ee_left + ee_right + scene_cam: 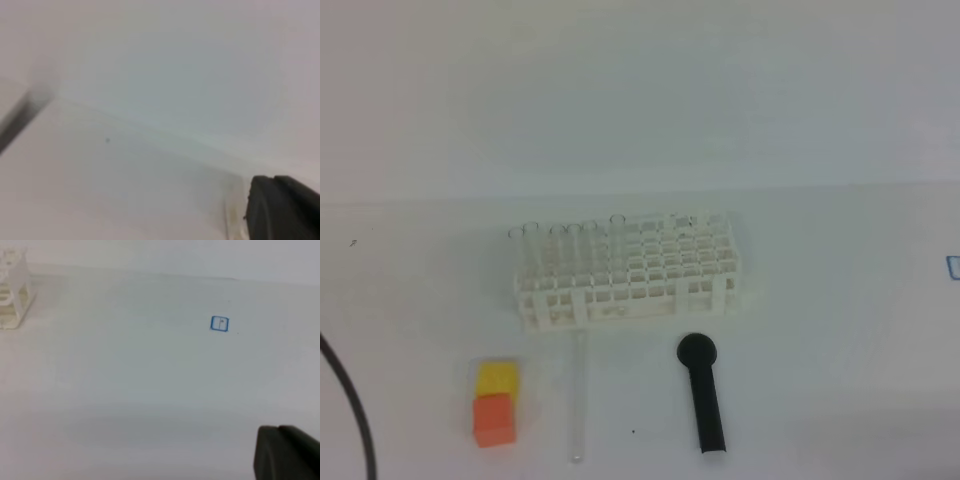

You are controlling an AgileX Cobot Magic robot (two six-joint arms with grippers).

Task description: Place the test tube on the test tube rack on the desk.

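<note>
1. The test tube (pixel 580 397) lies flat on the white counter (pixel 820 300), just in front of the test tube rack (pixel 630 275). Its far end is close to the rack's front edge; whether it touches cannot be told.
2. The rack stands upright near the middle of the counter. Several clear tubes (pixel 560 250) already stand in its left-hand holes; the right-hand holes look free.
3. To the left of the lying tube sit a yellow block (pixel 498 378) and an orange block (pixel 493 418), touching each other. To its right lies a black round-headed tool (pixel 703 392), well apart from the tube.
4. Neither arm shows in the overhead view. Each wrist view shows only a dark corner of its own pincer, left (pixel 280 210) and right (pixel 285 452). Both pincers are clenched and grasp nothing.
5. The right wrist view shows a corner of the rack at its left edge and a small blue square mark (pixel 219 323) on the counter.
6. Judgement: the task stands at its start; the tube is not yet picked up.
7. Judgement: the next move calls for one pincer to spread its jaws, come down over the tube across its length, clear of the blocks and tool, then grip lightly, as thin glass may roll or slip.
</note>
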